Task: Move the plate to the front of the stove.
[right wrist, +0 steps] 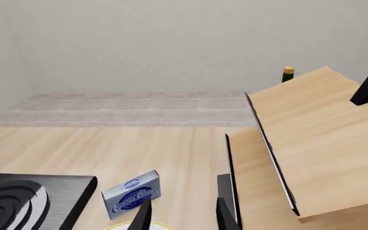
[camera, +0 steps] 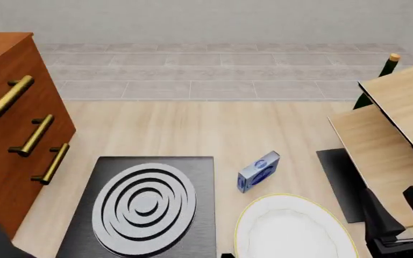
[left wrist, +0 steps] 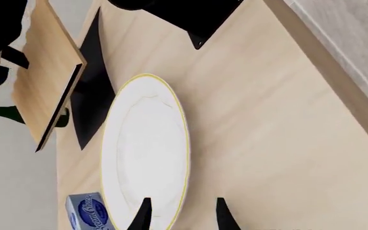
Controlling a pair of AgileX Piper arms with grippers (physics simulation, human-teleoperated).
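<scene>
Plate (camera: pixel 292 228) cut off at near edge, empty, right of stove (camera: pixel 146 207) on surface (camera: pixel 185 129) — left hand (left wrist: pixel 182 213) open over plate rim. Right hand (right wrist: pixel 182 214) open — plate barely visible below it. Cream cheese box (camera: pixel 258 171) just beyond plate.

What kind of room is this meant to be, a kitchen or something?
Probably a mock kitchen in a simulator. A flat black stove with a grey ringed burner sits on the pale wooden table, beside a round white gold-rimmed plate and a small blue cream cheese box.
</scene>
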